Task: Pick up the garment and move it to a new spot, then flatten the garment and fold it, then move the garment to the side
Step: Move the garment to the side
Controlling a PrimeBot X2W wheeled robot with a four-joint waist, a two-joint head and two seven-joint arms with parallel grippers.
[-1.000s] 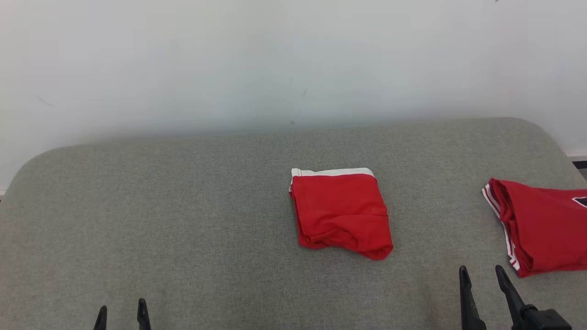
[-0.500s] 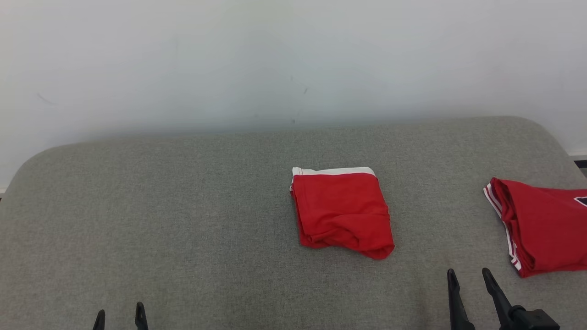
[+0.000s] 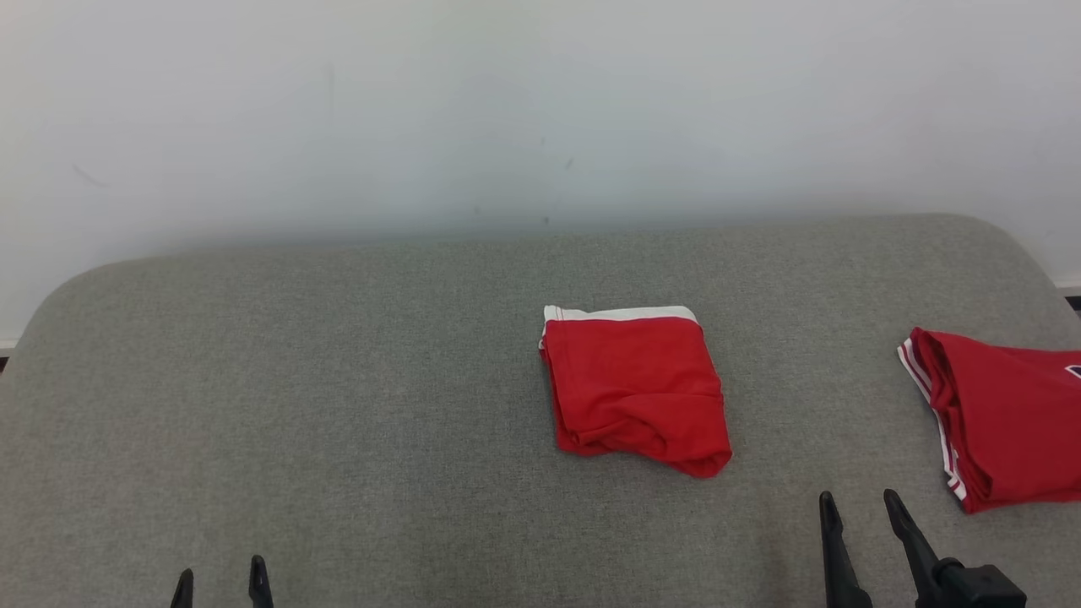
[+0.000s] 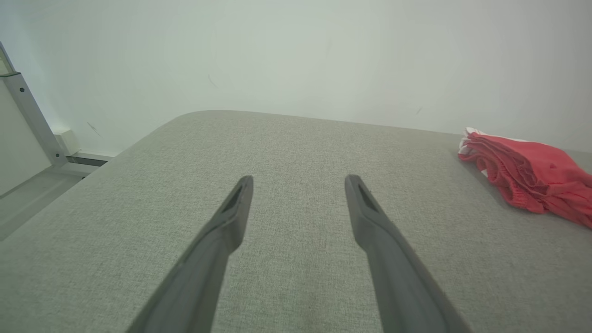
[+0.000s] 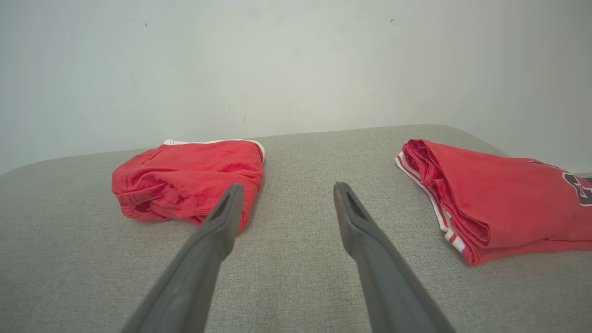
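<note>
Tapered dark fingers (image 5: 219, 222), folded red garment (image 3: 635, 388), woven grey surface (image 3: 338, 422)

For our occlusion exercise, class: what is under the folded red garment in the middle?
The middle red garment lies on the grey padded surface, which shows all around it. The patch directly beneath, and its inner folds, are covered.

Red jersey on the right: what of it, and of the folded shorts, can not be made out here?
Red jersey: in head and right wrist views the right edge cuts it off; its dark print is only partly seen.
Red shorts: in the left wrist view the right edge cuts them off; the top fold hides the inner layers.
</note>
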